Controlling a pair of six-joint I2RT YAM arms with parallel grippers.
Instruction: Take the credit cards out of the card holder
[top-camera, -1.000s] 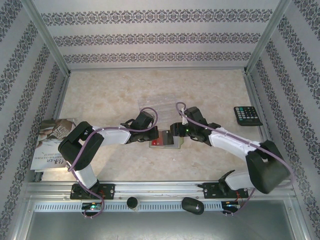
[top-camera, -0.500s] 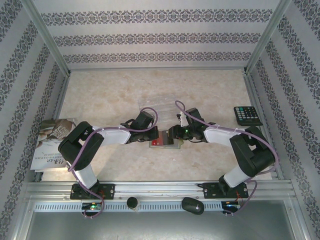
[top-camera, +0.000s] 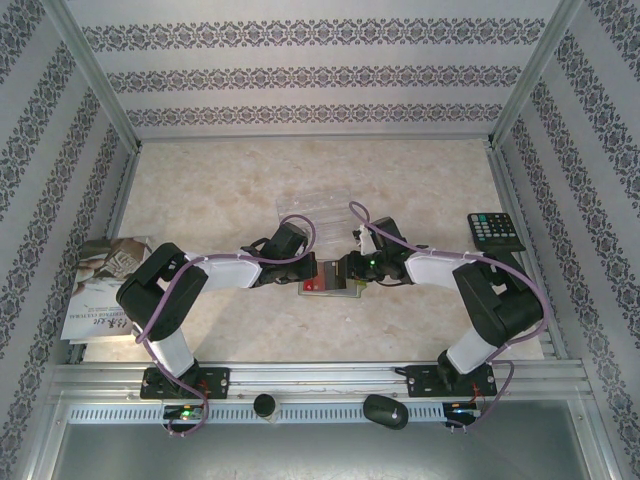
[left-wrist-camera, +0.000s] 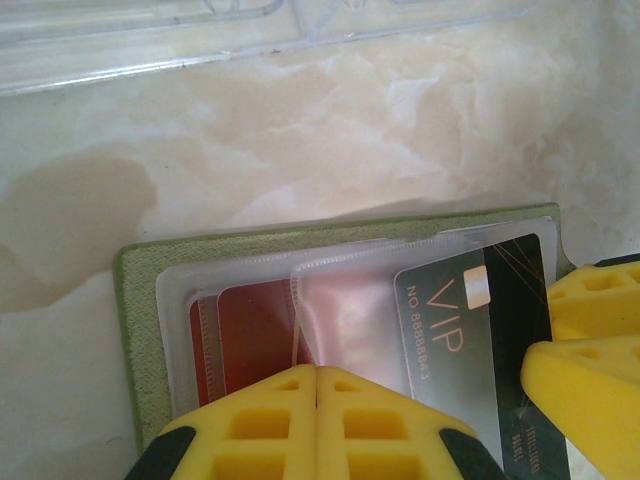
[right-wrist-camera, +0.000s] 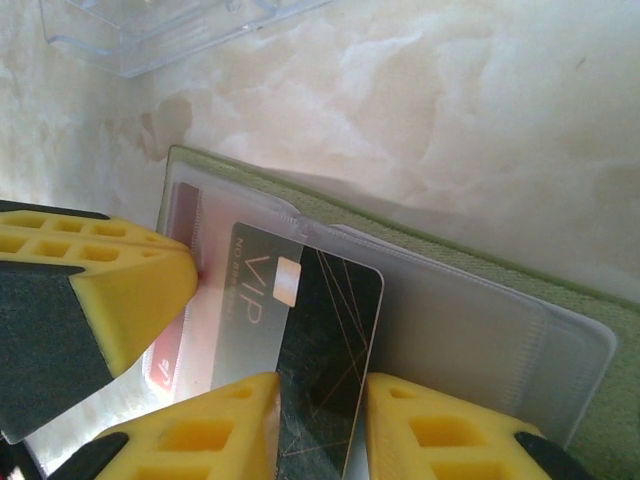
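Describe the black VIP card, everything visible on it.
The black card is thin, glossy plastic with gold VIP lettering, a small gold chip and fine gold lines. It lies flat, half out of a clear sleeve in the open card holder, its free end between the yellow fingers of the right gripper. They do not pinch it yet.

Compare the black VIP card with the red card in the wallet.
The black card sticks partway out of its clear sleeve; the red card sits inside its own. The black card shows VIP lettering; the red card's face is blurred behind plastic. Both lie in the olive card holder.
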